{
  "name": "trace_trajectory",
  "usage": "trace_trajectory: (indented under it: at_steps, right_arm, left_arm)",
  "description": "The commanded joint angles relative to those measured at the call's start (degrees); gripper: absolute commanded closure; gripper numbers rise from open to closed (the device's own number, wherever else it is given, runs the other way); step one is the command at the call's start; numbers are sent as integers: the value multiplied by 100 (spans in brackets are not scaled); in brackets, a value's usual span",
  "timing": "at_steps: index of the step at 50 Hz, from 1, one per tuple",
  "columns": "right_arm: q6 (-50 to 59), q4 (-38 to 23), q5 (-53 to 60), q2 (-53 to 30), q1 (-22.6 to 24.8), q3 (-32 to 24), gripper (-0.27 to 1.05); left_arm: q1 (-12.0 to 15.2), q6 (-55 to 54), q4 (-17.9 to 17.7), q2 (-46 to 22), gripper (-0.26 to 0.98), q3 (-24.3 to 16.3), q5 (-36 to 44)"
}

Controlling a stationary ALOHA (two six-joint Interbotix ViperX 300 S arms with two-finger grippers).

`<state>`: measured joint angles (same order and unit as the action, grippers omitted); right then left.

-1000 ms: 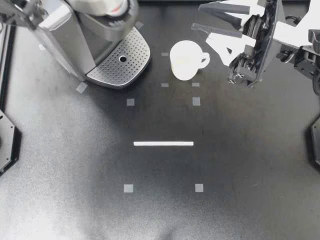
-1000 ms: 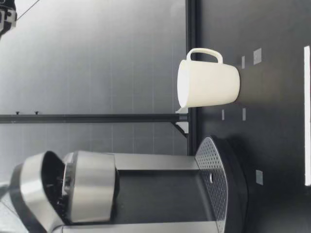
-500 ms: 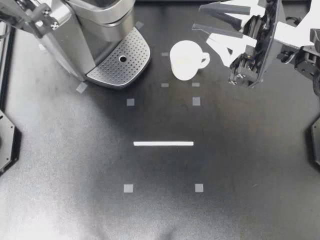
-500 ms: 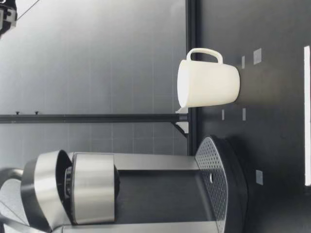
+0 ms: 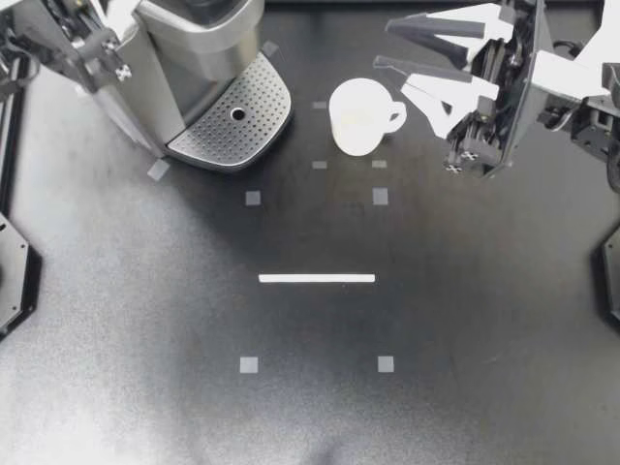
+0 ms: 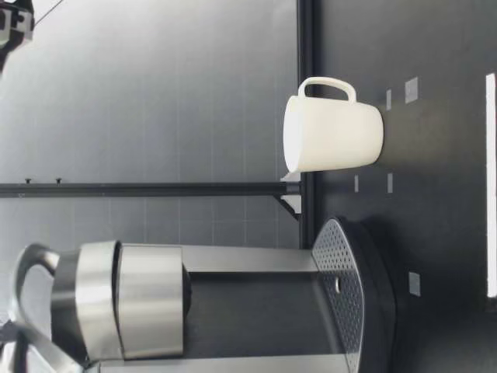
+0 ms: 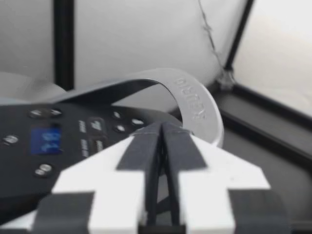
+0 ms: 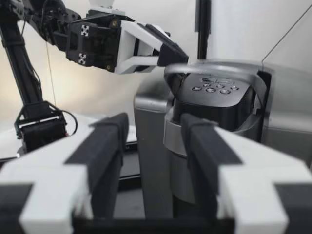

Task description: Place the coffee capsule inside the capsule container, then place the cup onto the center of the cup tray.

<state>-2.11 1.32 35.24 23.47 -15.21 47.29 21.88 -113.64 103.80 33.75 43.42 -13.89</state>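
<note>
The left end effector (image 5: 124, 21) has its fingers pressed together with nothing between them, the tips close to the curved handle (image 7: 195, 100) of the coffee machine (image 5: 184, 58). The right end effector (image 5: 383, 46) hangs with fingers spread, high above the level of the cup (image 5: 358, 116) and well apart from it. The cup stands upright on the worktop (image 5: 320, 320), just beside the perforated cup tray (image 5: 237, 121).

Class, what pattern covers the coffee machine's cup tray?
The silver metal cup tray is dotted with small round holes, clearest in the top view.
</note>
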Motion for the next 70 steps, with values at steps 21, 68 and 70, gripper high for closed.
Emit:
trace_trajectory:
  at_steps: [21,68,70]
  right_arm:
    - [18,0,62,123,35,18,27]
    - [-791,-220,-6047,483,-149,-1441,28]
    - [-809,-272,-6398,439,-185,-1556,28]
  left_arm:
    - [-352,44,18,-686,61,-439,35]
    - [-1187,3489,-1125,-615,61,-1178,-2171]
    - [-1336,3938,-1512,-606,61,-1239,-2408]
